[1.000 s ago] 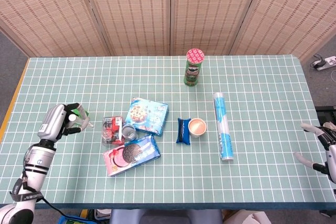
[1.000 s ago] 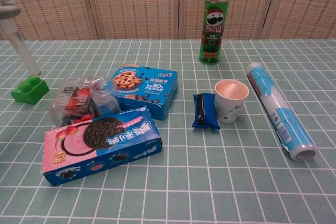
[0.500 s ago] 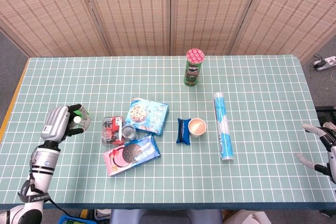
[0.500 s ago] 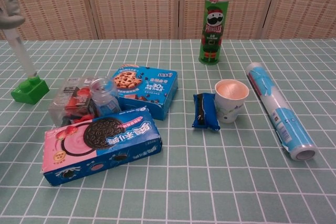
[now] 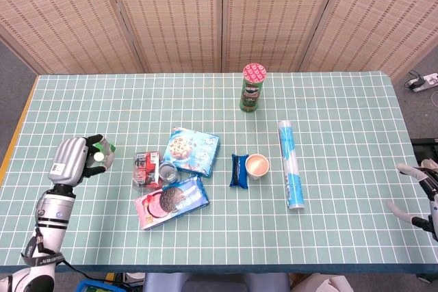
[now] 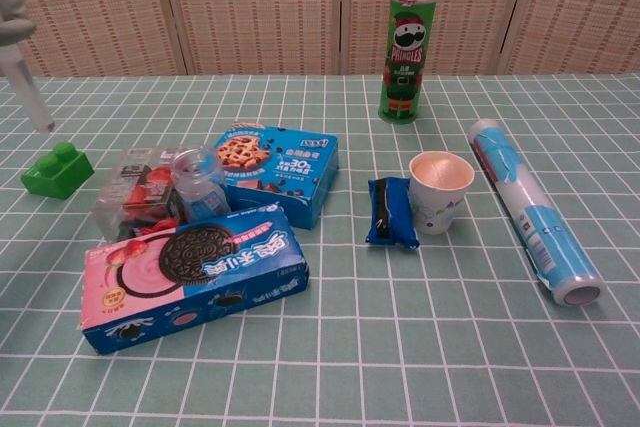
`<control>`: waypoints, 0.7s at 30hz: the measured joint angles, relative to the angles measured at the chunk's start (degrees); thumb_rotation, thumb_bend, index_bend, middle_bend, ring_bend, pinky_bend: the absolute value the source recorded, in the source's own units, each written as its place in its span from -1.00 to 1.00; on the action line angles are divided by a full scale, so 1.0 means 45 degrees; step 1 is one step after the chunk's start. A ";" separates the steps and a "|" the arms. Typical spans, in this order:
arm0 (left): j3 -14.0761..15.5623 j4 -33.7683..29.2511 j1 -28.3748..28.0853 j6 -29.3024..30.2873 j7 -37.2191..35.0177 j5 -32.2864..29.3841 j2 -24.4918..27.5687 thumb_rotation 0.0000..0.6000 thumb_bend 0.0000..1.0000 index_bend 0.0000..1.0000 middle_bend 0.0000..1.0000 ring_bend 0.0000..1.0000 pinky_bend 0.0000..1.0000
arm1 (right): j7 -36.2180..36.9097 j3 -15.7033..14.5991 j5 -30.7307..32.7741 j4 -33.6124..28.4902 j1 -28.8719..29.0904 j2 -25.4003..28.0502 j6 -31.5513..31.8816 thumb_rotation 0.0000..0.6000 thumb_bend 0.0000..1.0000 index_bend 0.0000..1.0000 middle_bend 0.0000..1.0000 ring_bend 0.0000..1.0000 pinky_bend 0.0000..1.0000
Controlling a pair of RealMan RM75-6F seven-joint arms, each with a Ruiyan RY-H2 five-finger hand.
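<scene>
The left hand holds a white stick; the right hand holds nothing. The left hand's (image 5: 70,160) fingers (image 6: 22,67) are closed around the stick, high above the green block (image 6: 57,169), which sits on the bench (image 5: 328,114) at mid-left of the frame. The right hand (image 5: 419,193) lies spread at lower right. A clean pinch likely needs a straight descent onto the block's sides. Only the chest view shows the gap, and only the head view shows the right hand.

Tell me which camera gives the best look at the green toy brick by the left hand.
The chest view. There the green brick lies bare on the table, its studs plain, with the tip of the left hand's white stick just above it. In the head view, the hand covers most of the brick; only a small green corner shows.
</scene>
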 measured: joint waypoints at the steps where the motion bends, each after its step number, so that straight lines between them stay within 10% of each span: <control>1: 0.0013 0.0001 0.0001 0.0088 0.0322 0.0007 -0.0058 1.00 -0.15 0.69 1.00 1.00 1.00 | 0.0036 -0.0003 -0.0002 0.0012 -0.0010 0.0008 0.0004 1.00 -0.89 -0.45 -0.27 -0.41 -0.30; 15: -0.0486 -0.0701 0.0267 -0.1527 -0.4880 -0.0385 0.0699 1.00 -0.15 0.69 1.00 1.00 1.00 | -0.0019 -0.0087 -0.0173 -0.0024 0.0120 0.0017 -0.0220 1.00 -0.90 -0.45 -0.28 -0.41 -0.30; 21: -0.0289 -0.0052 0.0240 -0.0962 -0.3904 0.0243 0.0464 1.00 -0.15 0.69 1.00 1.00 1.00 | -0.0076 -0.0074 -0.0084 -0.0033 0.0146 0.0022 -0.0317 1.00 -0.90 -0.45 -0.27 -0.41 -0.30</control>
